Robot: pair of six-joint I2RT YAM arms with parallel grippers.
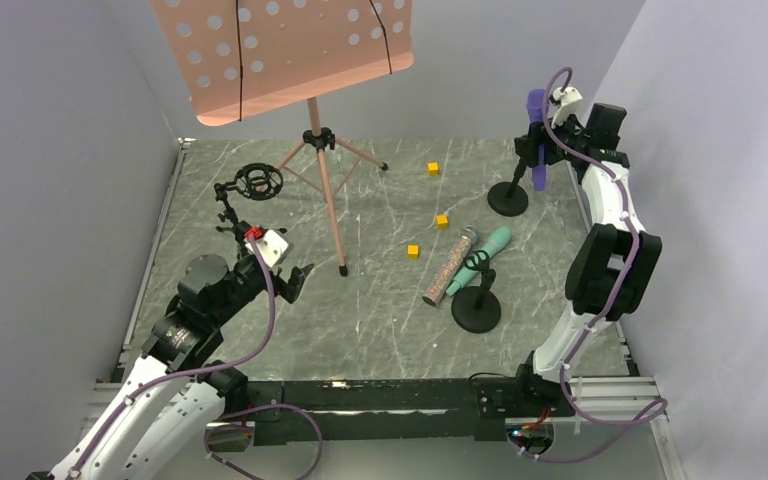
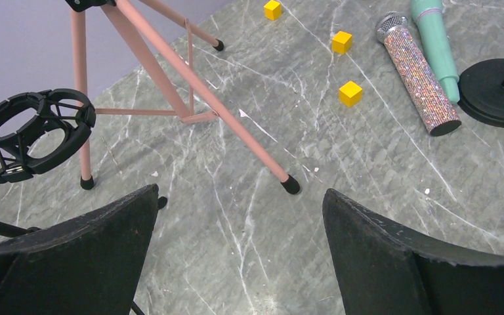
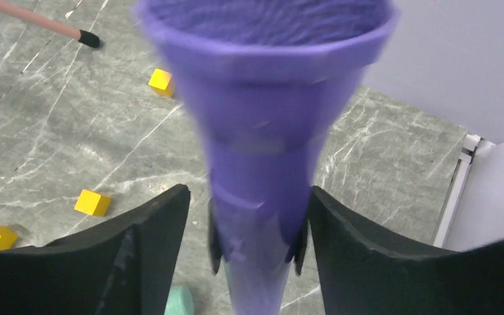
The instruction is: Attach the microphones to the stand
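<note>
Purple mic stands upright between the right gripper's jaws. They are widely parted, with floor showing beside one finger, so they have no grip on it. A black clip hugs it. First mic looks seated; next, back off cleanly. The left gripper gapes wide, empty. The top view shows the stand. The left wrist shows the teal mic and glitter mic lying loose.

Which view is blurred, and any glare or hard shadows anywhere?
Right wrist: the purple microphone sits close to the lens and looks smeared and soft, while the yellow cubes behind are fairly sharp. Left wrist: sharp throughout, only sparkle on the glittery microphone. Top external: even light, faint shadows on the table, no glare.
</note>
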